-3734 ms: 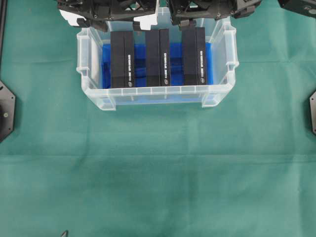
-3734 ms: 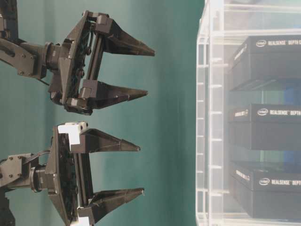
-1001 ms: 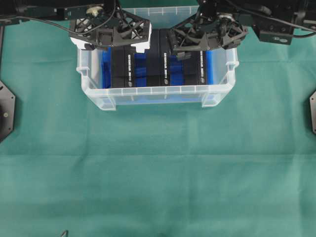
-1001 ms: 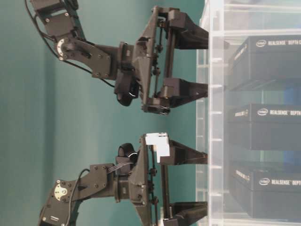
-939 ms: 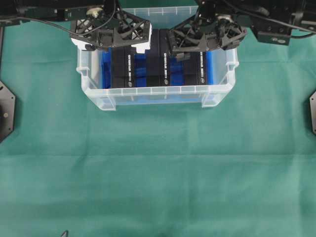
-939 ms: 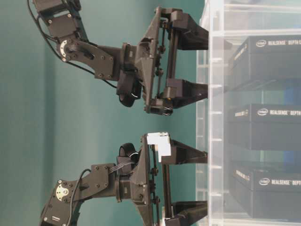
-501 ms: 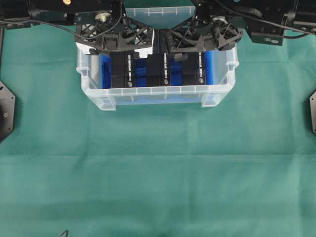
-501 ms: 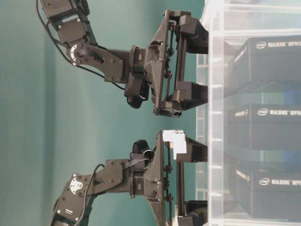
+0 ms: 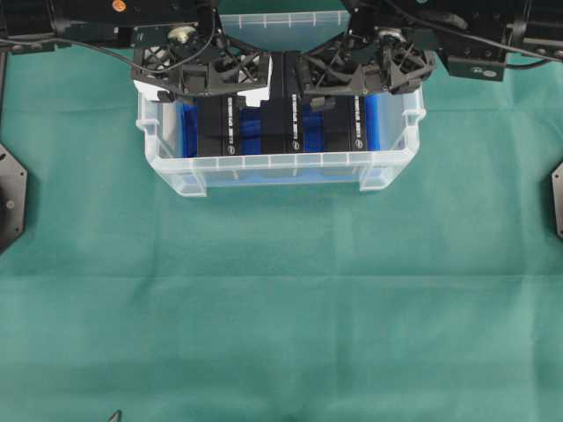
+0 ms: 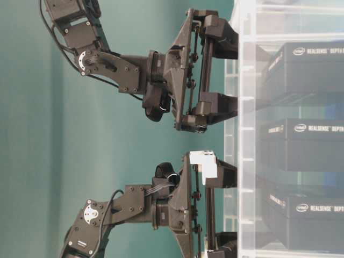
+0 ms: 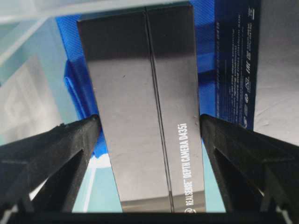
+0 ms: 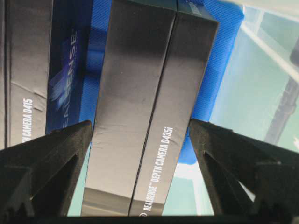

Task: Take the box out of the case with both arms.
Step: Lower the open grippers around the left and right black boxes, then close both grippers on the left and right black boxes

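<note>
Boxes stand three in a row inside the case [image 9: 280,163], the clear plastic bin on the green cloth [image 9: 281,299], upright on its blue liner [image 9: 251,132]. We count a left box [image 9: 217,127], a middle box [image 9: 285,132] and a right box [image 9: 347,123], all black with white lettering and set a little apart from one another.

We have both arms lowered over the far half of the case. Our left gripper [image 11: 149,128] straddles the left box: its fingers [image 11: 60,144] stand wide, one on each side of the box, with the tips right at its flanks but not pressing that we can make out. Our right gripper [image 12: 140,135] straddles the right box in the same way, jaws spread, the box between them. From table level we see both grippers' fingers reaching past the rim into the case.

We judge the step in hand to be the descent and alignment before a grasp; no box is lifted yet. Which box the task means we cannot tell, since each arm frames a different one. Next, we think, the jaws must close squarely on the flanks, and the lift must go straight up, so a box clears the rim without tilting into its neighbour.
</note>
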`<state>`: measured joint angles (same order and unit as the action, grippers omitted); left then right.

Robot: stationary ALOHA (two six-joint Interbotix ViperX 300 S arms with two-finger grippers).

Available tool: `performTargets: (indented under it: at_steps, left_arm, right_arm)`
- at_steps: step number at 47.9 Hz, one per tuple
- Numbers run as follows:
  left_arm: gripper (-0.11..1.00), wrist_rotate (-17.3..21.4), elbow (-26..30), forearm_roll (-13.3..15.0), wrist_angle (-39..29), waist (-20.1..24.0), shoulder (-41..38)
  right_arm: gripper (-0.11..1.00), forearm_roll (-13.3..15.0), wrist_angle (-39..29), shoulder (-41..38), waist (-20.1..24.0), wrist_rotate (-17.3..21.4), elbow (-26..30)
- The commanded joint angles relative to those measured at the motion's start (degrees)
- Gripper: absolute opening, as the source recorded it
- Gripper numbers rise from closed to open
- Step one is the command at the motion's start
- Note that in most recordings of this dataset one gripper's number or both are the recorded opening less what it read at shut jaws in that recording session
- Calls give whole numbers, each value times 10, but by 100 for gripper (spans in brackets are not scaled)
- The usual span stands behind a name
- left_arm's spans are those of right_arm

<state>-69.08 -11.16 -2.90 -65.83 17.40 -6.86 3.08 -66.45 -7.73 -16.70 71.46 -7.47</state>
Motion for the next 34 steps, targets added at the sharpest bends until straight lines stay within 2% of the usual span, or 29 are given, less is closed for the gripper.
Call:
performTargets:
  at_steps: [1, 34]
  left_arm:
    - [91, 0, -1, 1, -1, 1, 6]
    - [91, 1, -2, 1, 2, -1, 1]
  right_arm:
    - [94, 1, -10, 6, -3, 3, -1]
    - [94, -8, -10, -11, -4, 3, -3]
